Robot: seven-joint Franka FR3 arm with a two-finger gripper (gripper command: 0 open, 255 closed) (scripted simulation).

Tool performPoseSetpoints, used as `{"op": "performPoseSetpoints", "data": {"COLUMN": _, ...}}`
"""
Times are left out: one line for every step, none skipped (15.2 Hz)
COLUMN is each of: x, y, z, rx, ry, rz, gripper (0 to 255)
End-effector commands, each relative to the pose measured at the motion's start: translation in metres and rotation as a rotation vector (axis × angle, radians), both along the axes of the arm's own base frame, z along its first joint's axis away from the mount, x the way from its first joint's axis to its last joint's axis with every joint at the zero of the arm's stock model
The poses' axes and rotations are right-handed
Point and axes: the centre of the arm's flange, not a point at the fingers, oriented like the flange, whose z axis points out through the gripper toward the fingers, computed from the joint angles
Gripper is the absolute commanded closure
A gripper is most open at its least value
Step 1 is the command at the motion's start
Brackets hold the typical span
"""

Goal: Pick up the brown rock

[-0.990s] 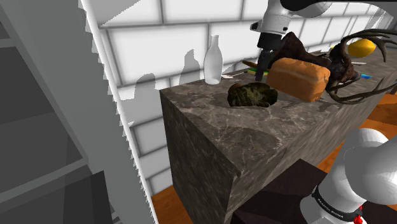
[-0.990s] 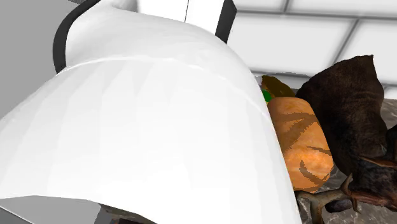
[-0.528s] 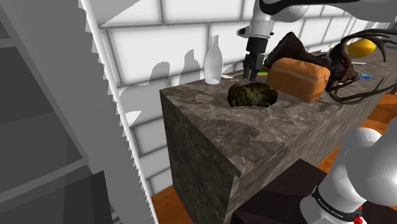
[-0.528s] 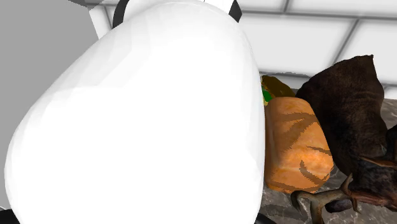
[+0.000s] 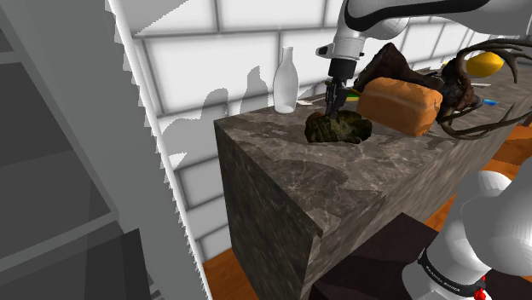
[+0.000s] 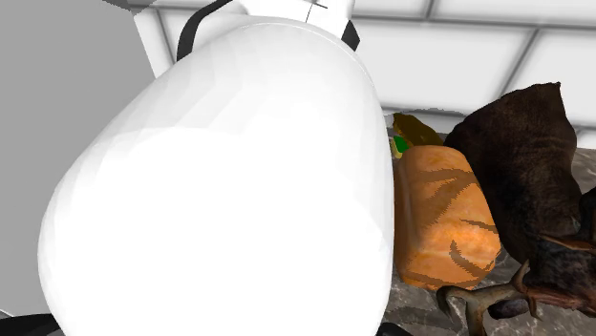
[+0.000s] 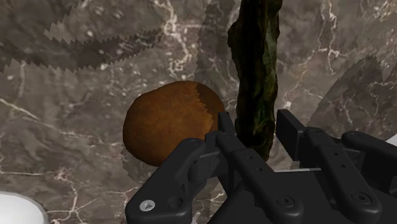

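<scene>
**A:** Where's the claw (image 5: 331,111)?

**B:** I've got it right down on the dark mottled rock (image 5: 341,129), with the arm (image 5: 349,38) dropping in from above. On the wrist view the claw (image 7: 254,124) is spread, one finger (image 7: 224,130) on each side of the rock (image 7: 256,70), which runs lengthwise through the gap. I can't tell if the pads touch it.

**A:** Anything crowding it?

**B:** A round brown lump (image 7: 165,130) sits just outside one finger, just beside the rock. An orange loaf (image 5: 399,104) is near the claw on the shoulder view's right, with a dark sack (image 5: 392,64) and antlers (image 5: 486,85) past it. A white bottle (image 5: 286,81) stands apart on the shoulder view's left, closer to the tiled wall (image 5: 213,60).

**A:** Edges?

**B:** The table (image 5: 375,179) is bare marble from the claw toward the shoulder camera, out to its corner. The end edge is past the bottle. There's open room above the claw and on that bare side. In the second exterior view the white arm (image 6: 239,191) blocks most of it, with the loaf (image 6: 444,224) and sack (image 6: 525,162) at its right.
</scene>
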Motion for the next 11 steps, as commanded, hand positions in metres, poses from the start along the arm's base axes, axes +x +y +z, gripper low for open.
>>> {"op": "performPoseSetpoints", "data": {"x": 0.000, "y": 0.000, "z": -0.001, "rx": 0.000, "ry": 0.001, "rz": 0.000, "gripper": 255}}
{"op": "performPoseSetpoints", "data": {"x": 0.000, "y": 0.000, "z": -0.001, "rx": 0.000, "ry": 0.001, "rz": 0.000, "gripper": 255}}
{"op": "performPoseSetpoints", "data": {"x": 0.000, "y": 0.000, "z": -0.001, "rx": 0.000, "ry": 0.001, "rz": 0.000, "gripper": 255}}
{"op": "performPoseSetpoints", "data": {"x": 0.000, "y": 0.000, "z": -0.001, "rx": 0.000, "ry": 0.001, "rz": 0.000, "gripper": 255}}
{"op": "performPoseSetpoints", "data": {"x": 0.000, "y": 0.000, "z": -0.001, "rx": 0.000, "ry": 0.001, "rz": 0.000, "gripper": 255}}
{"op": "performPoseSetpoints", "data": {"x": 0.000, "y": 0.000, "z": -0.001, "rx": 0.000, "ry": 0.001, "rz": 0.000, "gripper": 255}}
{"op": "performPoseSetpoints", "data": {"x": 0.000, "y": 0.000, "z": 0.000, "rx": 0.000, "ry": 0.001, "rz": 0.000, "gripper": 255}}
{"op": "performPoseSetpoints", "data": {"x": 0.000, "y": 0.000, "z": 0.005, "rx": 0.000, "ry": 0.001, "rz": 0.000, "gripper": 255}}
{"op": "performPoseSetpoints", "data": {"x": 0.000, "y": 0.000, "z": 0.010, "rx": 0.000, "ry": 0.001, "rz": 0.000, "gripper": 255}}
{"op": "performPoseSetpoints", "data": {"x": 0.000, "y": 0.000, "z": 0.015, "rx": 0.000, "ry": 0.001, "rz": 0.000, "gripper": 255}}
{"op": "performPoseSetpoints", "data": {"x": 0.000, "y": 0.000, "z": 0.021, "rx": 0.000, "ry": 0.001, "rz": 0.000, "gripper": 255}}
